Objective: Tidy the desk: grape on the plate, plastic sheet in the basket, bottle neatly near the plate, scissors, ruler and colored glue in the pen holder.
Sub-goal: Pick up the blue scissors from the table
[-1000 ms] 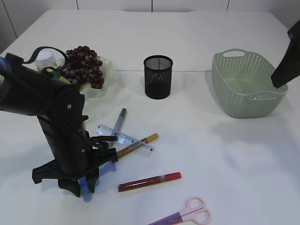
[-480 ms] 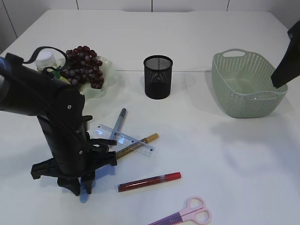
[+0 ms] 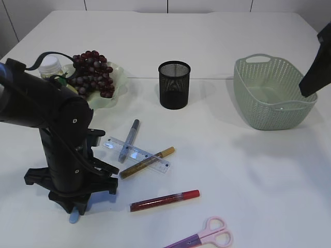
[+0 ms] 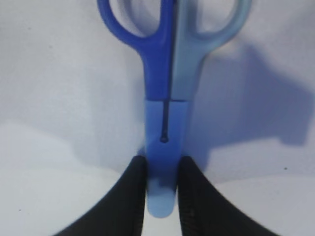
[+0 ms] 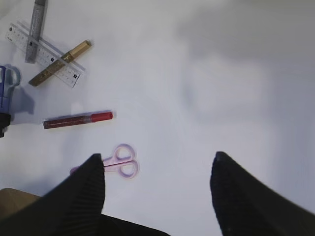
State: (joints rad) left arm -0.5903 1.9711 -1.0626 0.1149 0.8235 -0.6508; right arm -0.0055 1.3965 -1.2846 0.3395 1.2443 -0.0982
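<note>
Left tool [image 4: 162, 196] pinches smooth blue plastic scissors [image 4: 166, 98].

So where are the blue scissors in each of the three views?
Exterior view: only a blue tip of the blue scissors shows, lower left, beneath the left gripper.
Left wrist view: centre frame, handles at top, sheathed blades pinched between the gripper's fingers.
Right wrist view: far left edge.
Shared landmark: the red glue pen just beside them in the exterior and right wrist views.

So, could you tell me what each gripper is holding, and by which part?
The left gripper clamps the blue plastic scissors by their sheathed blade end. The right gripper is open, holding nothing.
</note>
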